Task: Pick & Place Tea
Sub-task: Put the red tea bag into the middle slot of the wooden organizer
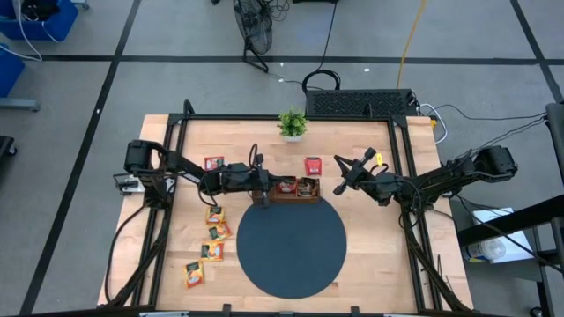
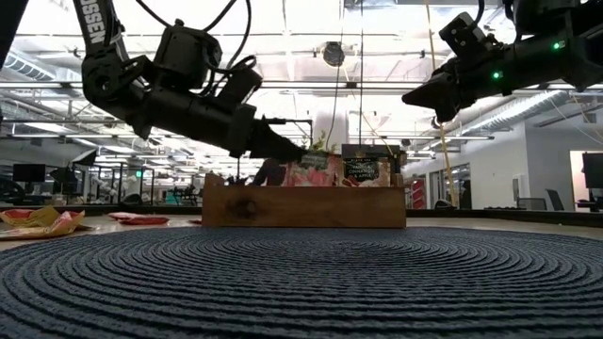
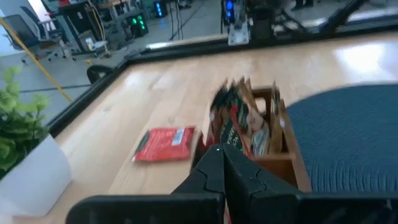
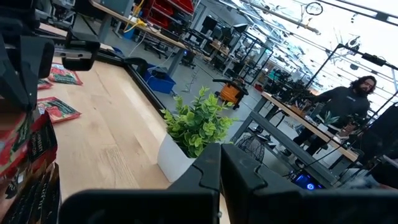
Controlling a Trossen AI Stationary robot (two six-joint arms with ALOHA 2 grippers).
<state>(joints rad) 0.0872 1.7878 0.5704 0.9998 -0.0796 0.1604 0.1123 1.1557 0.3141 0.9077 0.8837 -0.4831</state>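
Your bench carries a dark round mat at its near middle, with the brown wooden tray touching the mat's far edge. A small potted plant stands near the bench's far edge.

Your left arm reaches in from the left, and the left tool sits at the tray's left end with its jaws pressed together. In the left wrist view the tips point at the sachets standing in the tray; you cannot tell whether anything is pinched between them.

Your right arm comes in from the right, with the right tool just beside the tray's right end, raised above the bench in the low view. Its jaws are closed and hold nothing.

The tea: several sachets stand upright in the tray. One red sachet lies flat beyond the tray, another red one lies by the left arm, and four yellow-orange sachets are scattered left of the mat.
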